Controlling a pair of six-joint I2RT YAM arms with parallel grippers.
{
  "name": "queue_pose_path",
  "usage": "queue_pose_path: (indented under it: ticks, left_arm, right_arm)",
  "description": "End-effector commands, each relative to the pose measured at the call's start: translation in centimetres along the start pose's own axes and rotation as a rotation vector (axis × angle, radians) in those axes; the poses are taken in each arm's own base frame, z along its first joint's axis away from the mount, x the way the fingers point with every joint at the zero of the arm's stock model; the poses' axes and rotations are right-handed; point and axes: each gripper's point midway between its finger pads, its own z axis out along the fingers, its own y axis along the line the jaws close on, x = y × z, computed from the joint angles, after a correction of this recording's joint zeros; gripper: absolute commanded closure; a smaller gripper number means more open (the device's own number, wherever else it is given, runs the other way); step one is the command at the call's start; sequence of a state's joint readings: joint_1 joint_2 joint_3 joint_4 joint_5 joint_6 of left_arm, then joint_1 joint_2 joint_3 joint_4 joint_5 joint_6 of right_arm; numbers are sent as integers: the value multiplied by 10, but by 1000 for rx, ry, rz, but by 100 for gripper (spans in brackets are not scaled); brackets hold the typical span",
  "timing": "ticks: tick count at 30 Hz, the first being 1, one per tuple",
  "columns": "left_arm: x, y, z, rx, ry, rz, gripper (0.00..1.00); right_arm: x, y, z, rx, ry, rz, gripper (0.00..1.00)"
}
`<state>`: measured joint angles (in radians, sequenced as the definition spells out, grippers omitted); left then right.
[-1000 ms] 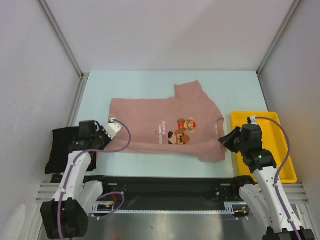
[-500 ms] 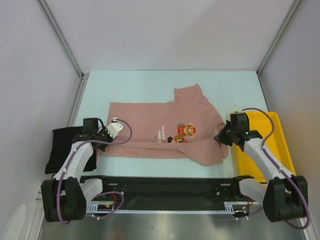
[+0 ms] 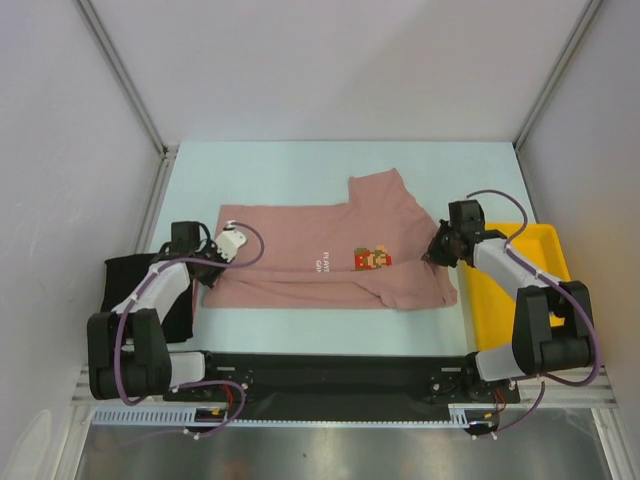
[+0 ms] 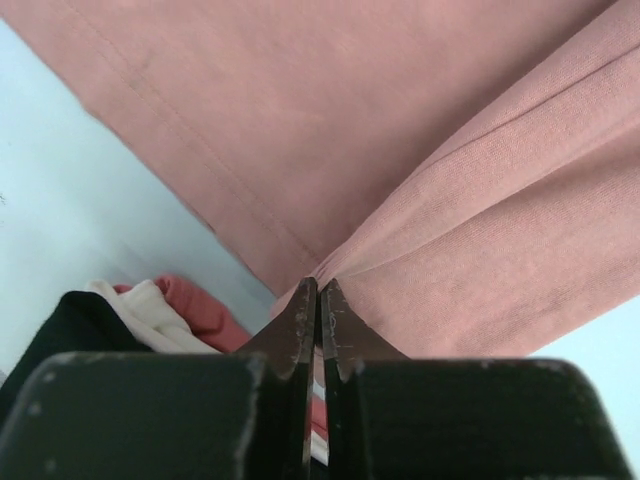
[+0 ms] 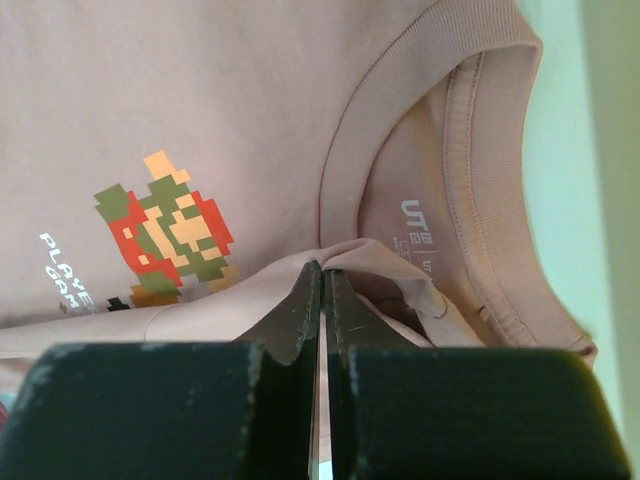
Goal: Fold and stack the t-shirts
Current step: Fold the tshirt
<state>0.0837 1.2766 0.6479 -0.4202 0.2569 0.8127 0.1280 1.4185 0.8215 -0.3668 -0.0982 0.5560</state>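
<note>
The pink t-shirt (image 3: 330, 265) lies spread across the middle of the table (image 3: 300, 165), with its neck toward my right side and its hem toward my left. One sleeve (image 3: 378, 187) points to the far side. The near part of the cloth is doubled over onto the rest, and that fold runs as a long band between my two hands. My left gripper (image 4: 318, 288) sits at the hem end, its two fingers pressed tight together on a pinch of pink cloth, with no gap showing between them. From that pinch a thick fold runs away up to the right, over the flat layer beneath. My right gripper (image 5: 322, 270) is at the neck end, and its fingers are likewise clamped together on a small raised ridge of the pink cloth. This ridge is just below the collar (image 5: 400, 95) and beside the white label (image 5: 417, 214) inside the neck. The blocky red, green and orange print (image 5: 168, 232) lies just left of these fingertips, its lower edge tucked under the fold. The black t-shirt (image 3: 122, 290) lies folded on top of a stack of shirts at the left edge of the table, beside my left arm. The yellow tray (image 3: 510, 285) sits at the right edge, just beside the pink shirt's collar end, with my right forearm over it.
</note>
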Motion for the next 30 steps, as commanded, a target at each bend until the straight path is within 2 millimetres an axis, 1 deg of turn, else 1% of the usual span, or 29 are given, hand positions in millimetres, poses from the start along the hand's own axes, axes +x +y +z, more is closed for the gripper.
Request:
queue_pose_path:
  ticks: [1, 3, 4, 6, 7, 8, 9, 10, 11, 12, 13, 14, 15, 16, 17, 18, 19, 20, 21, 22, 24, 25, 27, 28, 29, 30]
  left_arm:
    - [-19, 24, -3, -65, -48, -4, 94]
    - [-20, 24, -2, -64, -52, -13, 91]
    - [-19, 24, 0, -61, -49, -19, 88]
    - [-20, 25, 2, -67, -51, -33, 85]
    - [-20, 27, 3, -73, -47, -42, 75]
    - [-20, 33, 3, -99, -42, -65, 67]
    - [-21, 36, 2, -110, -39, -80, 53]
    - [-24, 39, -2, -126, -41, -95, 50]
    - [-30, 44, -9, -138, -48, -119, 48]
    - [-36, 45, -15, -142, -62, -124, 46]
    - [-43, 46, -23, -150, -83, -123, 46]
    - [-51, 47, -37, -162, -110, -117, 46]
    - [-56, 43, -43, -149, -132, -103, 46]
    - [-56, 36, -45, -132, -133, -88, 46]
    - [-52, 20, -46, -87, -114, -52, 47]
    - [-46, 9, -42, -50, -89, -29, 48]
    - [-37, -1, -39, -28, -56, -4, 49]
    - [-23, -23, -32, 24, -11, 58, 49]
    - [-15, -29, -31, 31, 9, 87, 49]
    - [-1, -38, -28, 38, 45, 106, 48]
    - [1, -45, -31, 31, 29, 176, 45]
    - [8, -53, -28, 46, 41, 219, 43]
    - [14, -54, -25, 34, 49, 259, 39]
    - [25, -57, -19, 35, 72, 269, 38]
    - [26, -48, -16, -8, 83, 288, 37]
    - [28, -47, -14, -15, 93, 293, 37]
  right_arm:
    - [-31, 12, -1, -28, -91, -25, 99]
    - [-32, 11, 2, -24, -90, -34, 94]
    - [-32, 8, 4, -8, -86, -34, 90]
    - [-32, 5, 6, 8, -80, -48, 82]
    - [-33, 5, 6, 14, -83, -57, 68]
    - [-39, 6, 5, 18, -93, -63, 62]
    - [-38, 3, 2, 44, -89, -77, 56]
    - [-40, 5, -1, 53, -91, -91, 54]
    - [-49, 14, -12, 35, -119, -104, 54]
    - [-48, 10, -19, 71, -119, -121, 53]
    - [-49, 12, -27, 95, -142, -141, 53]
    - [-45, 10, -41, 121, -141, -145, 53]
    - [-41, 6, -49, 148, -146, -141, 53]
    - [-38, -2, -54, 196, -159, -109, 54]
    - [-28, -6, -57, 214, -143, -109, 54]
    - [-11, -20, -60, 251, -109, -101, 54]
    - [-3, -27, -61, 276, -98, -66, 54]
    - [8, -36, -62, 298, -74, -54, 54]
    - [14, -40, -62, 306, -65, -37, 54]
    - [26, -48, -61, 312, -50, -27, 54]
    - [32, -51, -59, 309, -52, 6, 54]
    - [39, -57, -56, 322, -39, 10, 54]
    - [44, -59, -51, 327, -30, 24, 54]
    - [47, -61, -47, 333, -22, 31, 54]
    - [52, -64, -43, 336, -10, 33, 54]
    - [55, -64, -40, 335, 0, 43, 53]
